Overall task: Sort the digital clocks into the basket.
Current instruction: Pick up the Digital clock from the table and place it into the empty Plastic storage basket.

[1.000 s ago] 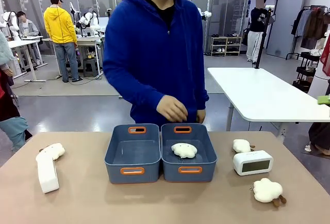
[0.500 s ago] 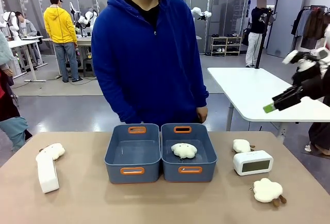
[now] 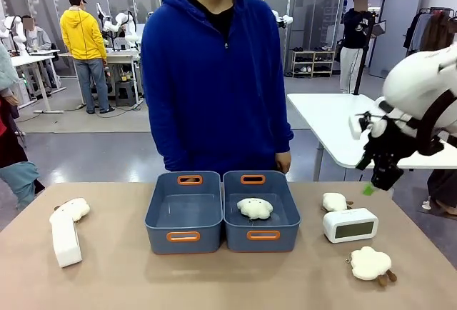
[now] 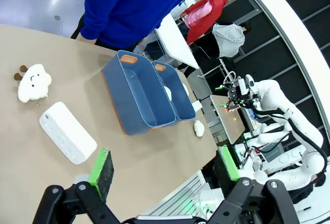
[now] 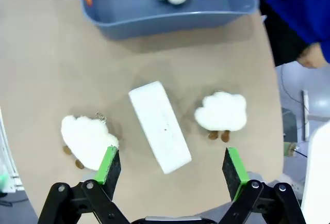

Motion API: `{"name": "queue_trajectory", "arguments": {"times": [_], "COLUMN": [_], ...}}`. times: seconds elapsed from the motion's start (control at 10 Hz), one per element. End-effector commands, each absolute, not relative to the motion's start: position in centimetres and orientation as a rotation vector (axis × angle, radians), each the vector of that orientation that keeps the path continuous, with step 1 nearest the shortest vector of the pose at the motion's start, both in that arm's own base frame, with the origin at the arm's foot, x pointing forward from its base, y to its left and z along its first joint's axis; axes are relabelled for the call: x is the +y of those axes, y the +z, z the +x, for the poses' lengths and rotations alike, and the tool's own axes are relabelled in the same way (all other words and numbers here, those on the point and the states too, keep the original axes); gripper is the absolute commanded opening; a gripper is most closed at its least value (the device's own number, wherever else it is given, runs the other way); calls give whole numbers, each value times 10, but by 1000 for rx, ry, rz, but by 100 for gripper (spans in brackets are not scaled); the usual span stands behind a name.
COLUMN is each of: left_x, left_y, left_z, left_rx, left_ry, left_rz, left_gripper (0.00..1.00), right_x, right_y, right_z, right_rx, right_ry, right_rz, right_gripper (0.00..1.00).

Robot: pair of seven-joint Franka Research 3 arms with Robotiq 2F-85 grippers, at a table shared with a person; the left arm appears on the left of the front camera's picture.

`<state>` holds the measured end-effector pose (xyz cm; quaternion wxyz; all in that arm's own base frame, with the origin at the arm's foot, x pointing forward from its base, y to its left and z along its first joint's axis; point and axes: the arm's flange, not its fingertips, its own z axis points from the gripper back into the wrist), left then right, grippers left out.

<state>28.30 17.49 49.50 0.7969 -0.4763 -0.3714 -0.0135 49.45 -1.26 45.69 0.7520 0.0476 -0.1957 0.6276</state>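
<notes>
One white digital clock stands on the table at the right, between two plush toys; in the right wrist view this clock lies just ahead of my right gripper, which is open and empty. From the front, my right gripper hangs above and slightly right of that clock. A second digital clock lies at the far left; it shows as a white box ahead of my open, empty left gripper. Two blue baskets stand side by side mid-table: the left basket is empty, the right basket holds a plush.
White plush toys lie beside the right clock, in front of it, in the right basket and by the left clock. A person in a blue hoodie stands behind the baskets with arms down.
My right arm has swung in from the right and come down over the right clock. The person's hand has pulled back from above the baskets to their side.
</notes>
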Motion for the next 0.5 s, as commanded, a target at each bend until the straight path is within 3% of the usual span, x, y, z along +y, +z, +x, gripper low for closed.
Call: {"name": "queue_trajectory", "arguments": {"times": [0.0, 0.4], "left_x": [175, 175], "left_y": [497, 497], "left_z": [283, 283], "left_rx": [-808, -808], "left_ry": [-29, -29], "left_rz": [-1044, -1044], "left_gripper": [100, 100], "right_x": [0, 10], "right_y": [438, 390], "right_z": [504, 515], "right_rx": [-361, -246], "right_ry": [1423, 1441], "right_rz": [90, 139], "right_gripper": [100, 100]}}
